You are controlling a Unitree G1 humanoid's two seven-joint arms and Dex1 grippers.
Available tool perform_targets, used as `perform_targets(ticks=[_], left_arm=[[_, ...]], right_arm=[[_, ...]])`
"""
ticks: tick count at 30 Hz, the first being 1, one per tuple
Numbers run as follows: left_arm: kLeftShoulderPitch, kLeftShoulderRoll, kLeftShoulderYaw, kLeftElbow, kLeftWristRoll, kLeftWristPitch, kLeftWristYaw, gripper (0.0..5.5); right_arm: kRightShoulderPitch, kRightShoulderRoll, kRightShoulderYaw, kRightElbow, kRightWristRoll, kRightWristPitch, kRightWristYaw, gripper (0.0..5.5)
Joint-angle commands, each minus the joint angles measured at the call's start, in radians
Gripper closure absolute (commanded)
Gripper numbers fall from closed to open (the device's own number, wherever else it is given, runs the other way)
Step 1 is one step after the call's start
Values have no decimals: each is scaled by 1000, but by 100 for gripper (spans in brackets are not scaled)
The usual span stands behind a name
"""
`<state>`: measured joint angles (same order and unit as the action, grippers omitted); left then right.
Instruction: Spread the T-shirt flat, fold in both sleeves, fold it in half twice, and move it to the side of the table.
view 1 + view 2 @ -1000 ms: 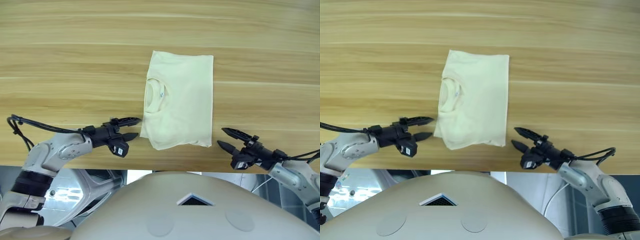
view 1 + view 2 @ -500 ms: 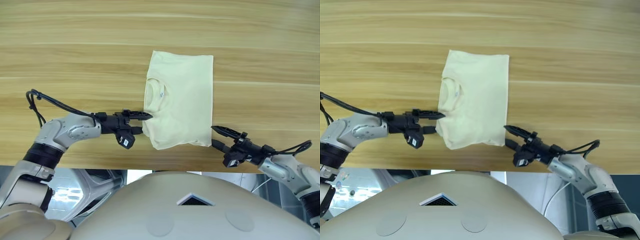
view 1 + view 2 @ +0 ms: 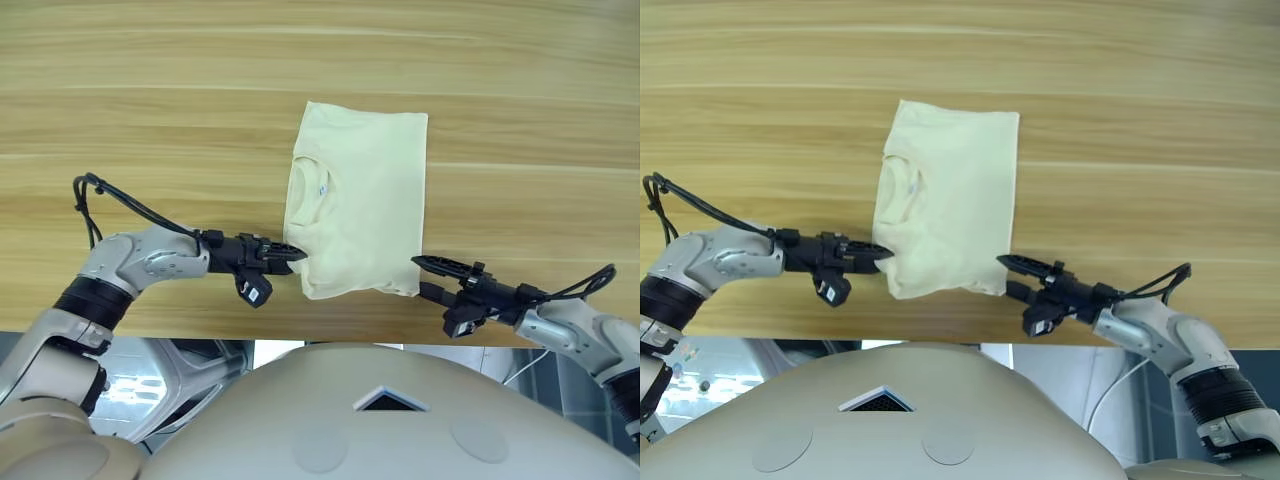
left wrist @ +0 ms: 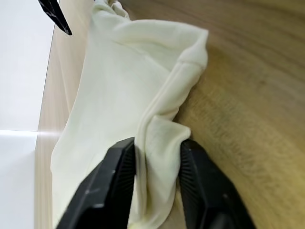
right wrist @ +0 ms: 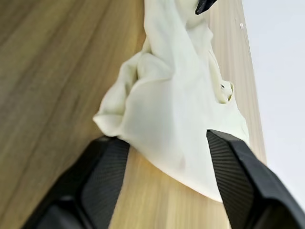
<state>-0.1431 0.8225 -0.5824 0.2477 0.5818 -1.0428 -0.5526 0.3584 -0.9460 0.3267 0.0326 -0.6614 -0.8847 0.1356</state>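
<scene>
The pale yellow T-shirt (image 3: 365, 200) lies folded into a tall rectangle on the wooden table (image 3: 150, 120), collar toward the left. My left gripper (image 3: 293, 253) is at the shirt's near left edge, and in the left wrist view it (image 4: 157, 157) is closing on a bunched fold of the T-shirt (image 4: 119, 95). My right gripper (image 3: 425, 277) is open at the near right corner. In the right wrist view the corner of the T-shirt (image 5: 176, 109) lies between its spread fingers (image 5: 105, 176).
The table's near edge (image 3: 200, 333) runs just behind both grippers. Bare wood stretches to the left, right and far side of the shirt.
Both grippers have moved inward from beside the shirt. The left one is closing on the near left edge; the right one now straddles the near right corner.
</scene>
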Motion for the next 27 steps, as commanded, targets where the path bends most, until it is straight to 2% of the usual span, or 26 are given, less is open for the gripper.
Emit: perform_targets(ticks=[1,4,7,13,22,27], left_arm=[[20,0,-46,41,54,21,-51,466],[17,-4,-48,48,54,22,-45,514],[15,-6,-48,56,55,23,-37,540],[44,9,-21,45,38,36,-13,542],[175,-38,80,-37,-28,83,109,543],[389,-4,95,-222,-136,145,101,543]], right_arm=[[-4,-16,54,49,-82,12,83,338],[-20,-15,57,64,-80,6,75,391],[-34,-19,53,82,-82,10,63,449],[-62,-19,27,102,-63,12,45,543],[-65,-6,-4,93,-1,3,43,546],[125,-38,-18,-69,99,58,109,546]])
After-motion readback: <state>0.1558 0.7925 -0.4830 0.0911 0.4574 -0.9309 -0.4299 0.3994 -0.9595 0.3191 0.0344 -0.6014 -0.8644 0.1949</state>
